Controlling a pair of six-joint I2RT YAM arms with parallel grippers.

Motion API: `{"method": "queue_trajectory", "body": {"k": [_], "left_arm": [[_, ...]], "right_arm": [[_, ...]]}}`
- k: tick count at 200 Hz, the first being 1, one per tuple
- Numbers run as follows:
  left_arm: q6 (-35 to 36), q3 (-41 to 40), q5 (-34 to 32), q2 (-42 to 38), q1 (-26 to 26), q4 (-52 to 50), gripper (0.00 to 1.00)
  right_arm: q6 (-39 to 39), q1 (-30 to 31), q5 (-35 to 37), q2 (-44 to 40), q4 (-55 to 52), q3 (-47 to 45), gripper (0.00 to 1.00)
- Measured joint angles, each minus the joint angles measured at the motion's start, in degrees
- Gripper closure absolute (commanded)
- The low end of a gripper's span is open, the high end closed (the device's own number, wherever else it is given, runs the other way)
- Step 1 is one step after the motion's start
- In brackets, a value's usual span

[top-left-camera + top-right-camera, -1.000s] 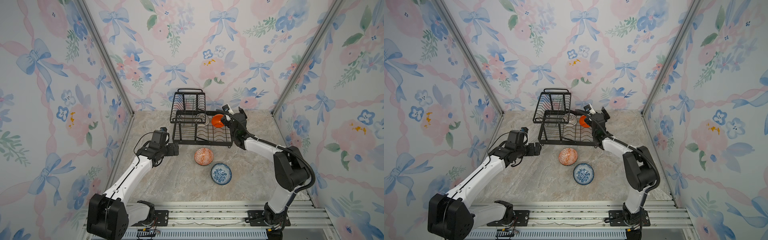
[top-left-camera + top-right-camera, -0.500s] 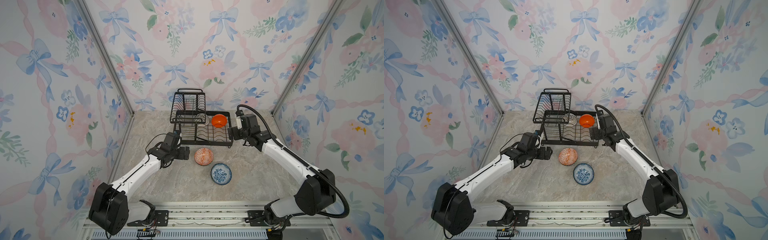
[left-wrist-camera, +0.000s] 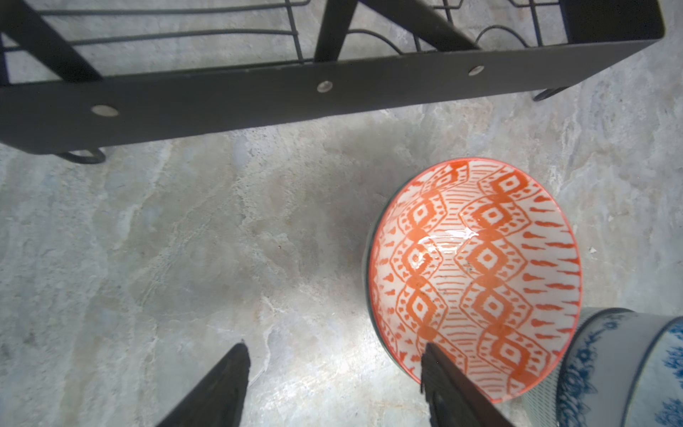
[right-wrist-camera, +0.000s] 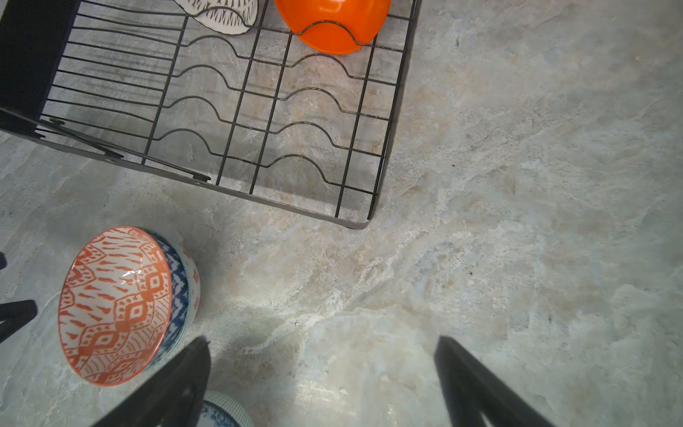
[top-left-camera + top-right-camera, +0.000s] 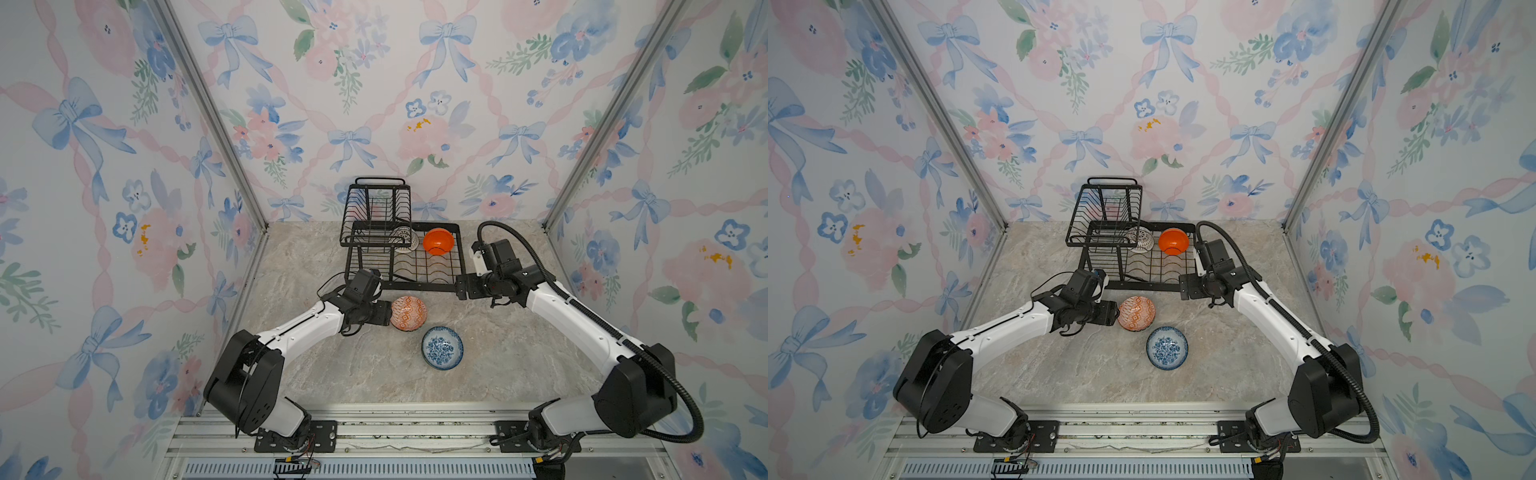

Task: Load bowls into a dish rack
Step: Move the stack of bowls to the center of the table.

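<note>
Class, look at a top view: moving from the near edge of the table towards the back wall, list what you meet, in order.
In order: blue floral bowl → geometric bowl → front rim of the dish rack → orange bowl at the back of the rack.

patterned bowl [image 3: 476,266]: glazed ceramic, glossy, smooth, specular highlight | orange bowl [image 4: 332,22]: glossy glaze | dish rack [image 3: 258,100]: matt black metal, wire grid | tabletop [image 3: 184,258]: stone-look, veined, matt
</note>
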Motion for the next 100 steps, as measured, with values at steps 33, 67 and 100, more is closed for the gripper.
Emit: {"method": "queue_trajectory", "body": {"k": [33, 67, 100], "left_arm": [[-0.37, 0.96, 0.17, 1.57, -1.03, 0.9, 0.5], [-0.33, 2.29, 0.13, 3.21, -1.73, 1.03, 0.53], [0.5, 4.94, -0.66, 5.35, -1.75, 1.05, 0.65]], "right_arm": [[0.2, 0.04, -1.05, 1.2, 0.2, -0.04, 0.03], [0.2, 0.04, -1.68, 2.36, 0.61, -0.68, 0.03], [0.2, 0.04, -1.95, 2.69, 1.05, -0.72, 0.03]]}}
